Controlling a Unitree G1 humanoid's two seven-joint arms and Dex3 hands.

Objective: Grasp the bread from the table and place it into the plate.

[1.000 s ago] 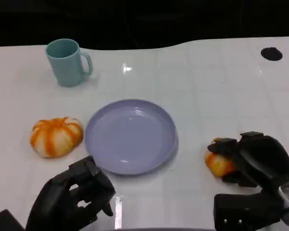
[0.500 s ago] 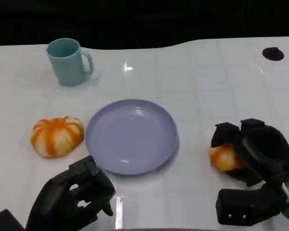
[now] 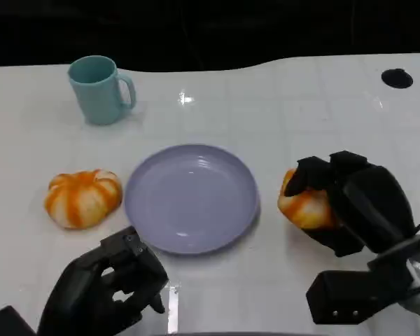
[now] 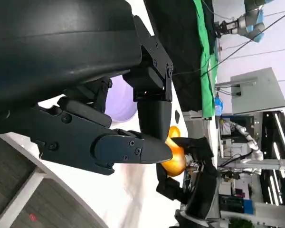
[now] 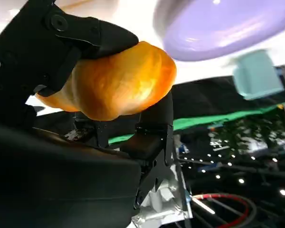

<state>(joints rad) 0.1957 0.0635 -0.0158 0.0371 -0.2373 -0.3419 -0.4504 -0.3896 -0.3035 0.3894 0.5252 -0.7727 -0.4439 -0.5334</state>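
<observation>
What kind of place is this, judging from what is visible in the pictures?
Most likely a robotics lab or test hall, not a kitchen. The left wrist view shows another robot arm on a stand, green sheeting and long ceiling lights. The glossy white table carries test props: a round lilac plate and a teal mug.

No readable text, labels, brands or numbers anywhere. Teal mug at 11 o'clock: plain, no print. Purple plate at centre: plain. White table: unmarked. In the left wrist view, background equipment may carry markings, but it is too small and blurred to read. Right wrist view: nothing legible.
</observation>
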